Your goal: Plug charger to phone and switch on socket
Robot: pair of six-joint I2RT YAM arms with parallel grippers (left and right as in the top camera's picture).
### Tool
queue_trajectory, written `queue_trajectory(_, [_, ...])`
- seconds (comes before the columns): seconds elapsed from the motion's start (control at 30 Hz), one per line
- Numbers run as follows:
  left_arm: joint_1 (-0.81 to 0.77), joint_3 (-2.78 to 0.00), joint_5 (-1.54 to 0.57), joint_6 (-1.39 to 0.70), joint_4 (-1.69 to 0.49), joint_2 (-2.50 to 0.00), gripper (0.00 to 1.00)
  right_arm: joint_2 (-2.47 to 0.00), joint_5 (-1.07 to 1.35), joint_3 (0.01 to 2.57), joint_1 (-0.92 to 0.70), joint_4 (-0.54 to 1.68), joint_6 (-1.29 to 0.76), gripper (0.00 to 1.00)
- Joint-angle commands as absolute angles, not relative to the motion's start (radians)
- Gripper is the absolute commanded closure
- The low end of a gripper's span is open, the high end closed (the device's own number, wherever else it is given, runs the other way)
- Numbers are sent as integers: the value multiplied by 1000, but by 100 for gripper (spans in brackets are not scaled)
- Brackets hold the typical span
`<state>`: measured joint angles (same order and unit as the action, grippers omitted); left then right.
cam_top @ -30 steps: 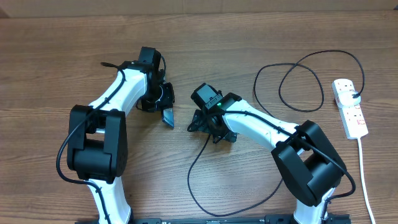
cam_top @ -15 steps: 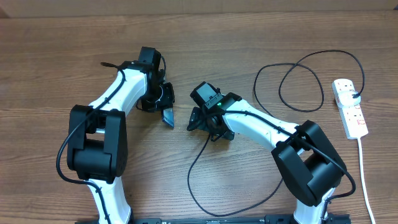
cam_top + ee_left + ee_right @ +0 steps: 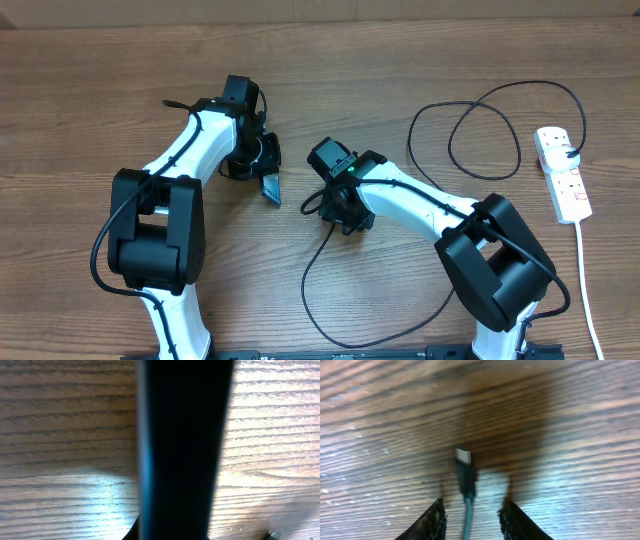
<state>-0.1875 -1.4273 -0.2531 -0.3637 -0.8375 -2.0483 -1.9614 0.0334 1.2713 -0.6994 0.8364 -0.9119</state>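
Right gripper (image 3: pixel 471 512) partly open, fingers (image 3: pixel 434 519) either side of charger (image 3: pixel 466 482), no contact that I can see. Left gripper (image 3: pixel 258 168) closed on phone (image 3: pixel 270 187), phone tilted. Count: two arms, one phone, one charger, one socket (image 3: pixel 562 175) at far right of table (image 3: pixel 80 90), well apart. Both wrist views show connector tip (image 3: pixel 463 454), over bare wood. Left wrist view also gives me dark phone edge.
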Motion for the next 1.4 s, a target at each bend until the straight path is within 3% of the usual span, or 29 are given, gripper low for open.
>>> queue_trajectory(0.0, [-182, -1426, -289, -351, -837, -2059, 96, -1978, 7, 1270, -717, 813, -921, 67])
queue_trajectory(0.73, [-182, -1426, -289, -336, -830, -2059, 96, -2004, -115, 1270, -744, 790, -939, 80])
queue_trajectory(1.07, [-182, -1426, -289, -336, -830, -2059, 96, -2004, -132, 1270, -744, 783, -935, 79])
queue_trajectory(1.23, [-182, -1426, -289, -336, -830, -2059, 96, -2004, -130, 1270, -744, 775, -920, 96])
queue_trajectory(1.37, [-181, -1426, -271, -337, -834, -2059, 96, -1998, -109, 1272, -744, 779, -915, 96])
